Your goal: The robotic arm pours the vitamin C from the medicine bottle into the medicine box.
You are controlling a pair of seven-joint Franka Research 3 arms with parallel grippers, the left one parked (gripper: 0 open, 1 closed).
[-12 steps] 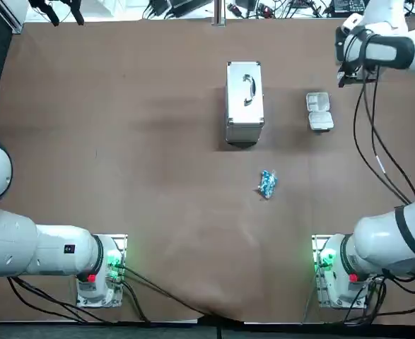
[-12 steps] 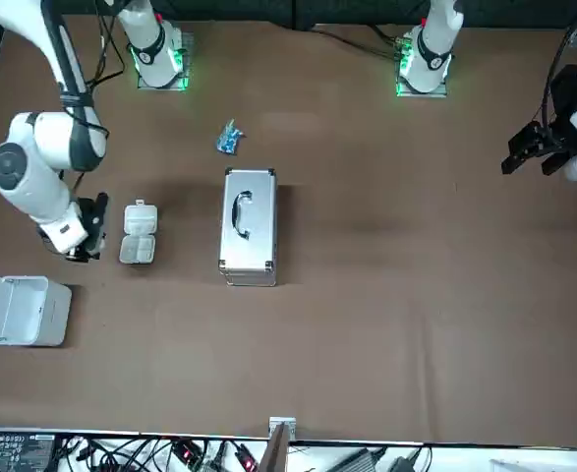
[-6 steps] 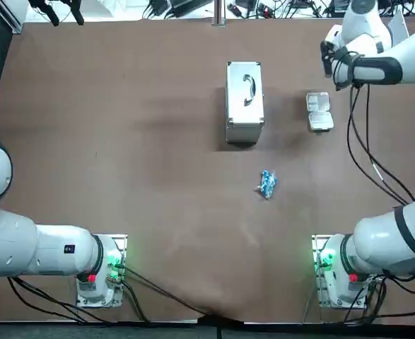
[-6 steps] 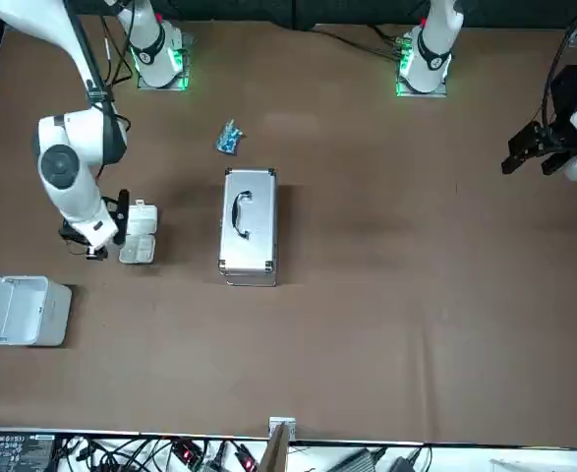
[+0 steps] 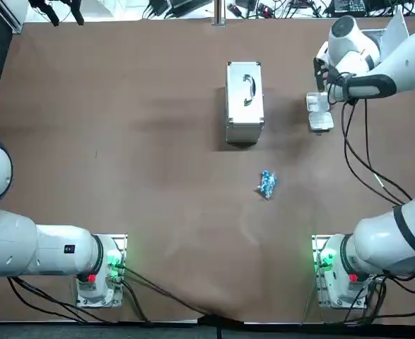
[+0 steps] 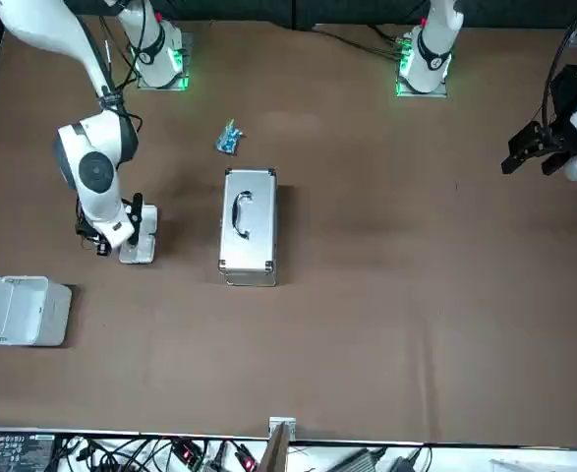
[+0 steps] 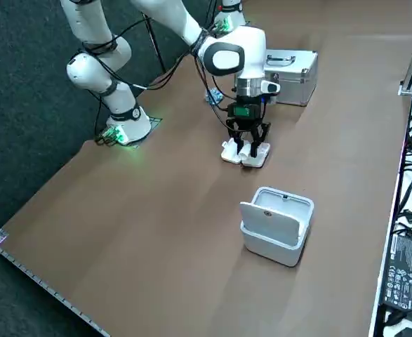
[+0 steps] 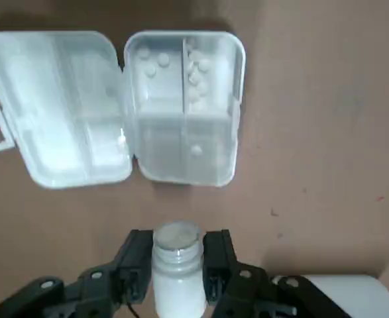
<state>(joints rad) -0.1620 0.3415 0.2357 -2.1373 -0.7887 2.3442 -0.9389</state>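
Note:
In the right wrist view my right gripper [image 8: 177, 246] is shut on a small white medicine bottle [image 8: 177, 281] whose cap is off. Just beyond the bottle's mouth a clear medicine box [image 8: 183, 106] lies open on the brown table, its lid [image 8: 58, 109] folded flat beside it. Several white tablets lie in its compartments. Seen from the top, the right gripper [image 5: 322, 79] hovers at the far end of the medicine box [image 5: 321, 119]. The side view places the gripper [image 7: 248, 139] just above the box [image 7: 246, 156].
A silver metal case [image 5: 244, 102] with a handle lies left of the box. A blue packet [image 5: 266, 183] sits nearer the bases. A white open bin [image 7: 276, 225] stands toward the table's far right edge. Cables trail from the right arm.
The right arm has swung in from the table's far right edge to a spot over the medicine box, carrying the bottle. Nothing else on the table moved.

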